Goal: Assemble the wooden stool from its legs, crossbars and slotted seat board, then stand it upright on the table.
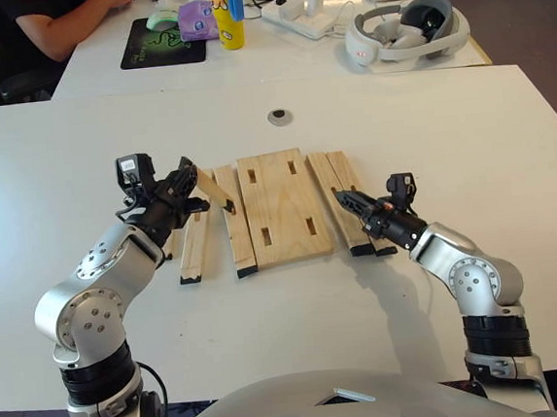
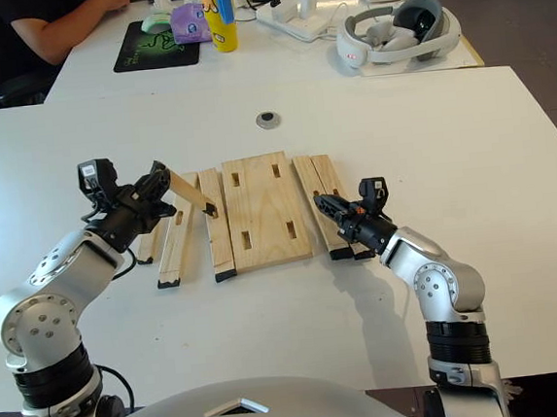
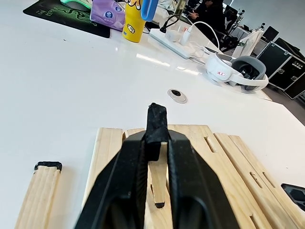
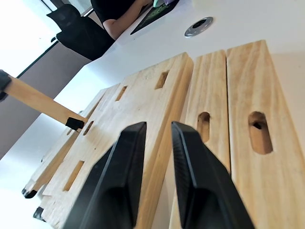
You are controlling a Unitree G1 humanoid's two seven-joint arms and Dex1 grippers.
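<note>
Left pincer (image 3: 156, 140) pinches a crossbar (image 2: 189, 194), partly hiding it; right pincer (image 4: 158, 128) slightly spread.

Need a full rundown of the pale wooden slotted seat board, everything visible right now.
The pale wooden slotted seat board is a flat rectangular panel of light, plywood-like wood. It has four small rectangular slots, two towards the far end and two towards the near end, with nothing fitted into them. It lies flat on the white table. A left wooden slat and right wooden slats lie close beside its long edges. The right gripper sits at its right edge, fingers open; contact cannot be told.
</note>
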